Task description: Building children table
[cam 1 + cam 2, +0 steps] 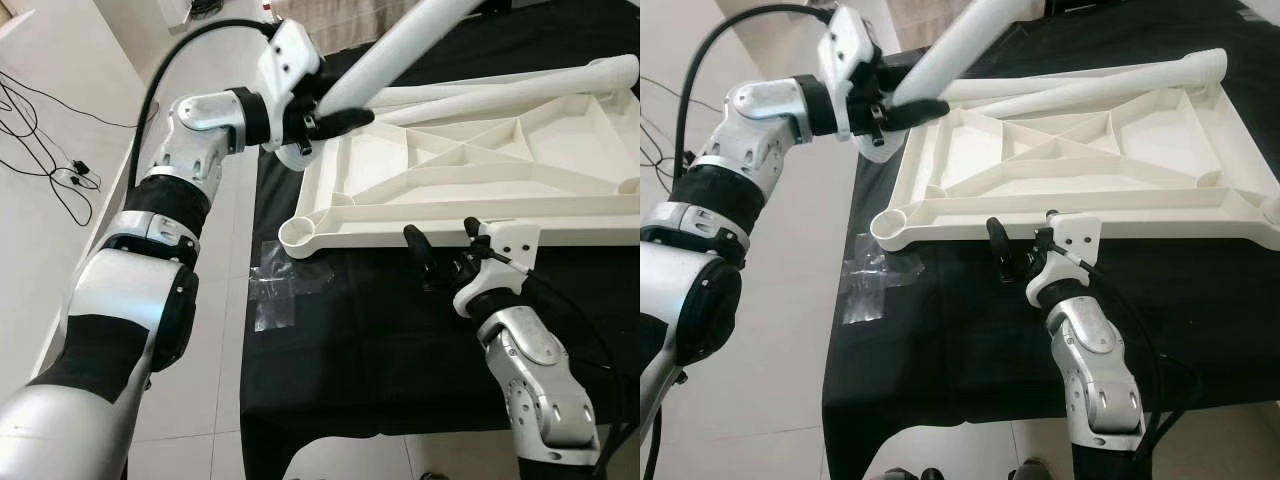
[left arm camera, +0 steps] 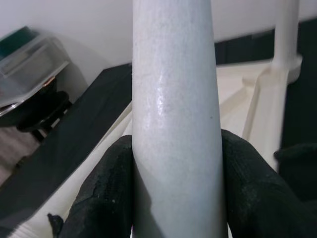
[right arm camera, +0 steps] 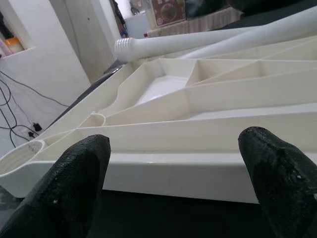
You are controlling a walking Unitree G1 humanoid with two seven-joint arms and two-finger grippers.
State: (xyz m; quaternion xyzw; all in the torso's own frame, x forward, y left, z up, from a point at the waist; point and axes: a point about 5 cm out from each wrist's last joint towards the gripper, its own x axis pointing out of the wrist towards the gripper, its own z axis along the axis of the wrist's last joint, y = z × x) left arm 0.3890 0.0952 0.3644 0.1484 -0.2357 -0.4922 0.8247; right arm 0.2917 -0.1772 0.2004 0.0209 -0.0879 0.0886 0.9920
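Nearest, right gripper (image 1: 443, 243) low over the black cloth (image 1: 350, 350), fingers (image 3: 79, 193) spread apart and empty, just short of the near rim of the tabletop (image 1: 470, 170). On the cloth, near its left edge, a scrap of clear wrap (image 1: 280, 285). Beyond that, tabletop upside down on the cloth, ribs up, with an open round socket (image 1: 298, 235) at the near left corner and two more legs (image 1: 500, 95) lying across the far edge, one with a threaded end. Farthest and highest, left gripper (image 1: 335, 122) clamped on a white leg (image 1: 400, 45), pads (image 2: 104, 188) pressed to either side of the tapered shaft, held slanting above the far left corner.

Judged light, stiff moulded plastic, smooth and likely slippery under a pinch, so best held low on the shaft near the threaded end for steady turning into a socket. Tabletop likely to slide on the cloth unless braced at the rim
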